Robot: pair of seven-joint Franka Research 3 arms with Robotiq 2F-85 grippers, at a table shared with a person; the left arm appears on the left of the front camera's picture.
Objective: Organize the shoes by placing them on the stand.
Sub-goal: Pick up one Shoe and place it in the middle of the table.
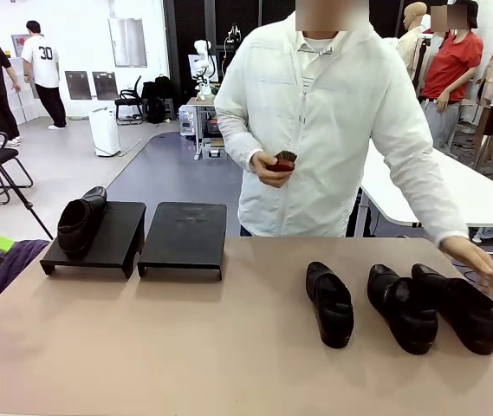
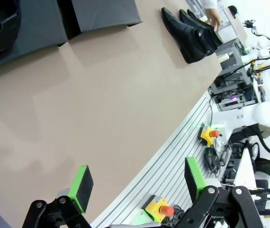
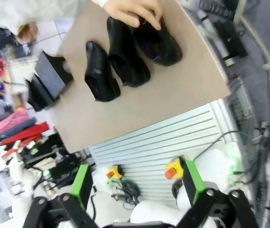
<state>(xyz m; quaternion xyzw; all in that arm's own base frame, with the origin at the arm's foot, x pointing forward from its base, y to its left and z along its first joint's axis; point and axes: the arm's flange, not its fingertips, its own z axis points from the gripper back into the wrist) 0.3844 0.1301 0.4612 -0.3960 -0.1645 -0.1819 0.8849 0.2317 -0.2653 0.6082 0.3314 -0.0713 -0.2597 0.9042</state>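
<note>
One black leather slip-on shoe (image 1: 81, 221) on the stand, three on the beige tabletop (image 1: 185, 347).
It sits on the left low black sloped tray (image 1: 114, 232), with the twin tray (image 1: 184, 234) just beside. The three matching shoes (image 1: 400, 308) lie side by side at the right, a person's hand (image 3: 135, 12) at the rightmost one. The left gripper (image 2: 137, 183) and right gripper (image 3: 137, 181) hover with jaws apart, holding nothing.

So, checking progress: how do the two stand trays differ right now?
The left tray holds one shoe on its left half; the right tray holds nothing. The left tray sits nearer the left end of the table; the right tray nearer the middle. Both are black, sloped and side by side.
</note>
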